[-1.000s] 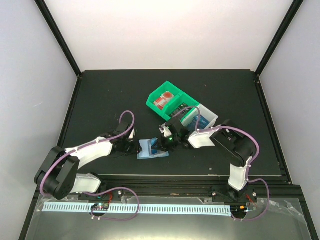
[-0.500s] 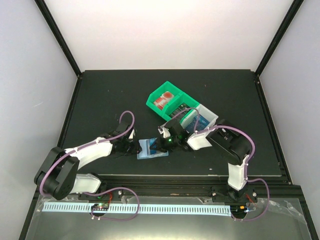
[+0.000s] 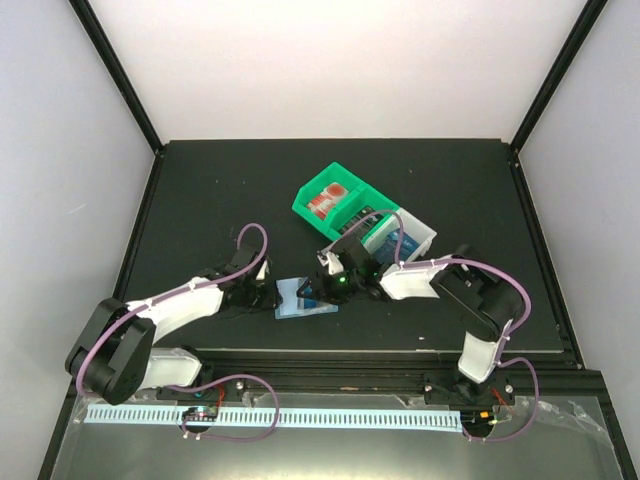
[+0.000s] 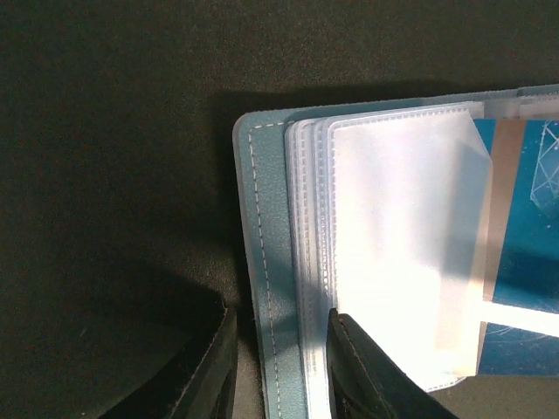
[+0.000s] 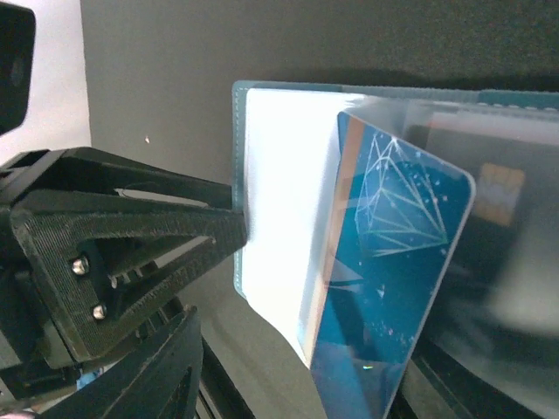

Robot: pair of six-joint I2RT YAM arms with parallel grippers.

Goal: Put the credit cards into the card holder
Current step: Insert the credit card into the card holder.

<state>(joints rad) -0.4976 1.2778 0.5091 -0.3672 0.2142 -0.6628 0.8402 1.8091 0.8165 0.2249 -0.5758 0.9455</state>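
1. The holder [image 3: 298,300] lies open on the bench [image 3: 200,200], near the front edge and between the two arms.
2. The left fingers [image 4: 367,375] are clenched on the holder's left edge. The stitched teal cover and the stacked edges of the clear pockets fill the gap between them.
3. The right fingers [image 5: 148,253] are spread apart, and nothing is grasped between them. The tip of the upper one is seen at the pale pocket sheet, but whether it touches cannot be told.
4. A blue card [image 5: 393,262] with a pale diamond print is seen in the open holder, tilted. Its upper end is covered by a clear pocket sheet and its lower part is also covered by clear plastic.
5. In the left wrist view, a corner of that clear sheet is folded back where the blue card shows.
6. A dark card [image 5: 502,196] with a gold chip is seen behind clear plastic, just beside the blue card.
7. A green bin [image 3: 303,197] is placed behind the holder, and a red-and-white card [image 3: 328,203] is seen inside it.
8. A white bin [image 3: 425,235] is set against the green bin's right side. Blue contents are seen in it, but they are too small to be identified.
9. Both bins are kept apart from the holder, and the right arm is stretched across in front of them.
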